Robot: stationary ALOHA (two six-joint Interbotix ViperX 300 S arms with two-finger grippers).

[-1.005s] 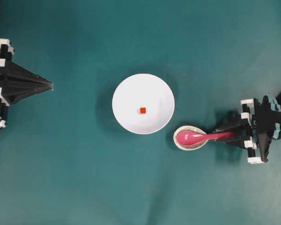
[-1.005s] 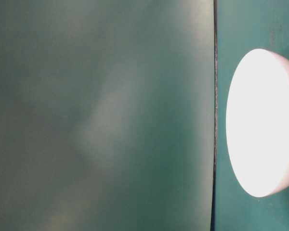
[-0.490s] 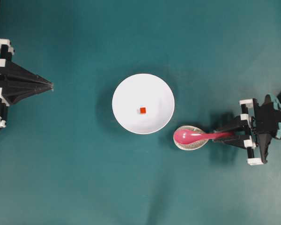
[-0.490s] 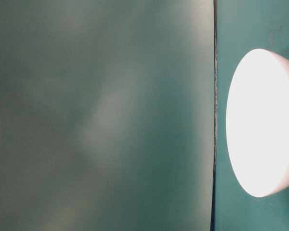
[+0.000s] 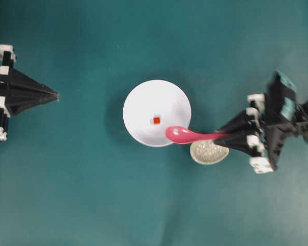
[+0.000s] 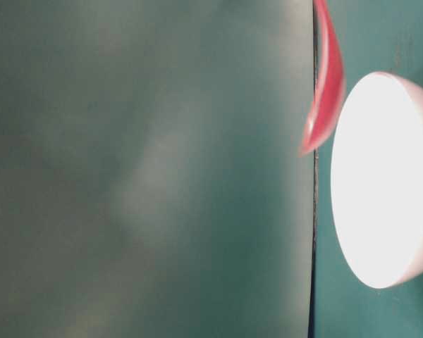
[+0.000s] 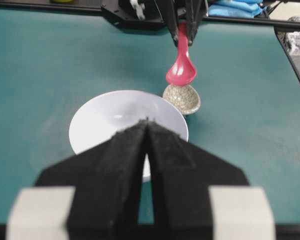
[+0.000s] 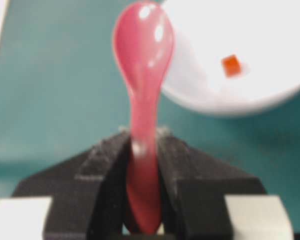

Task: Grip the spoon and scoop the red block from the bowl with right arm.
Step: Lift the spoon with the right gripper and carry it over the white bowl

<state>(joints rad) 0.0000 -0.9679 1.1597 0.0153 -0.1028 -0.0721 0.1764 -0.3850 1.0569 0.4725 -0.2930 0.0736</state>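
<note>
One spoon (image 5: 187, 136) clamped by its handle in right gripper (image 5: 227, 137), scoop raised over bowl (image 5: 143, 102) rim so it can dip toward block (image 5: 156, 120) at bowl's centre; rest (image 5: 208, 152) bare beside bowl; left gripper (image 5: 55, 95) shut, far from bowl.

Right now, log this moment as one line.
right fingers: shut on glossy pink soup spoon handle | scoop: raised over round white bowl rim | tiny red block: in bowl | speckled cream dish: empty | left fingers: shut, idle

Spoon (image 5: 187, 135) over bowl (image 5: 143, 102) rim
</note>
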